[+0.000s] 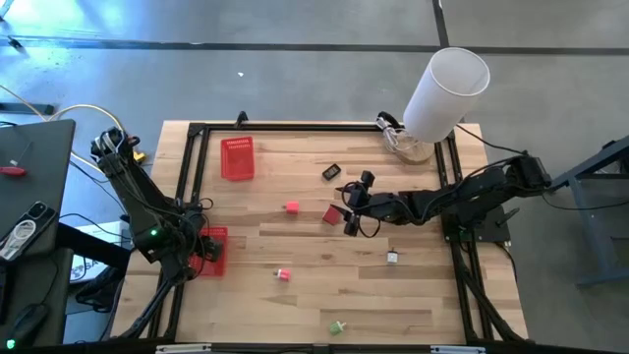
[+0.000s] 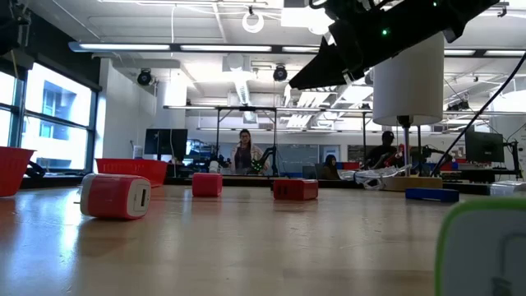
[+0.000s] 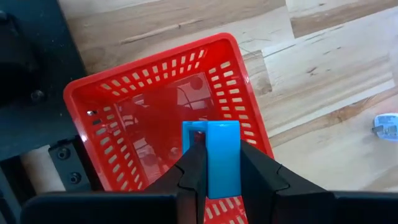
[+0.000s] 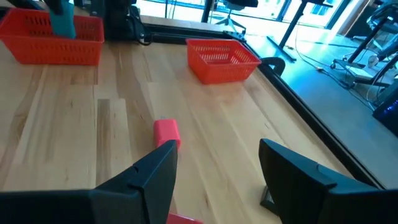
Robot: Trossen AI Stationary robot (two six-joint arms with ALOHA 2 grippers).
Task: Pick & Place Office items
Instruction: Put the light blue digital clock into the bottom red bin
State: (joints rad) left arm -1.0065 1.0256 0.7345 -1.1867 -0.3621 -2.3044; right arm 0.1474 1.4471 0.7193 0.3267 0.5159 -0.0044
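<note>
We've got a blue piece [image 3: 222,155] pinched in the left gripper [image 3: 217,171] over the near red basket [image 3: 124,93], not yet dropped, w/ the right gripper [image 1: 351,208] spread by a red block [image 1: 333,213] mid-table, approx. six bits left loose.

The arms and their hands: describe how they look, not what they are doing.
Both arms are dark, jointed and slim, with black cables along them. The left arm shows a small green light near its wrist. The right hand has two broad, flat black fingers with angled tips; the left hand has the same dark, wedge-shaped fingers.
</note>
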